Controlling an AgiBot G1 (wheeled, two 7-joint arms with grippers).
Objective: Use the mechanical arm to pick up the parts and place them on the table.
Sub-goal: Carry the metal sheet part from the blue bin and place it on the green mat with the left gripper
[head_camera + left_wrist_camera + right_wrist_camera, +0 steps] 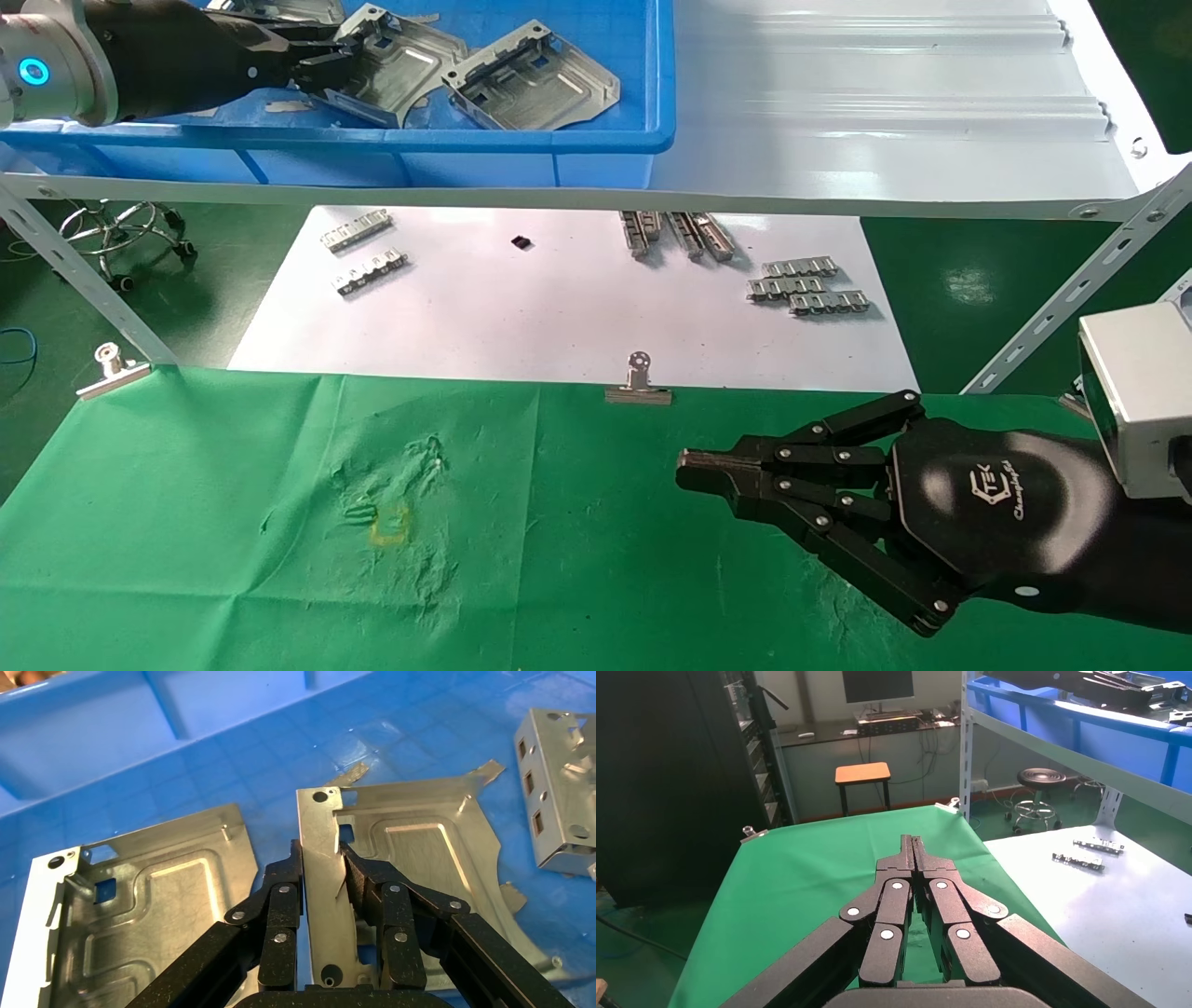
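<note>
My left gripper (326, 61) is inside the blue bin (521, 140) on the shelf. It is closing on the bent-up rim of a silver plate (405, 58). In the left wrist view the gripper (322, 864) has that rim between both fingers, and the plate (422, 846) lies on the bin floor. A second plate (154, 903) lies beside it and a third (562, 762) farther off, which also shows in the head view (535, 84). My right gripper (684, 461) is shut and empty above the green table (233, 559); it also shows in the right wrist view (914, 843).
A pale grey shelf (885, 121) carries the bin. Below it a white sheet (559, 317) holds several small toothed strips (805, 287). Binder clips (639, 384) pin the cloth's far edge. A yellow mark (391, 527) sits on wrinkled cloth. A stool (121, 233) stands at the left.
</note>
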